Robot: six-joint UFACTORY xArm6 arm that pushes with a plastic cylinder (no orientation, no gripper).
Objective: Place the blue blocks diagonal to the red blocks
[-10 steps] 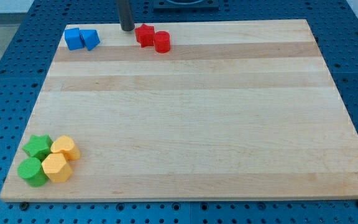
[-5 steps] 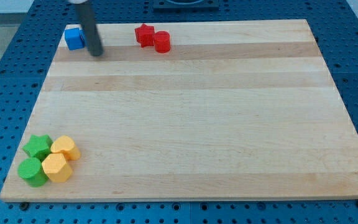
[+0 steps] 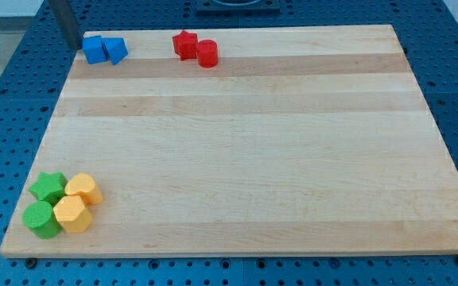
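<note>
Two blue blocks sit touching at the board's top left: a blue cube (image 3: 95,49) and a blue triangular block (image 3: 116,50) on its right. A red star block (image 3: 184,44) and a red cylinder (image 3: 207,54) touch each other further right along the top edge. My tip (image 3: 71,46) is just left of the blue cube, at the board's top left corner, close to the cube but apart from it.
A green star block (image 3: 48,188), a green cylinder (image 3: 40,218), a yellow heart block and a yellow hexagonal block (image 3: 71,214) are clustered at the bottom left corner. The wooden board (image 3: 245,143) lies on a blue perforated table.
My tip swept left from beside the red star, passed in front of the blue blocks, and now stands left of the blue cube. No block has visibly moved.
</note>
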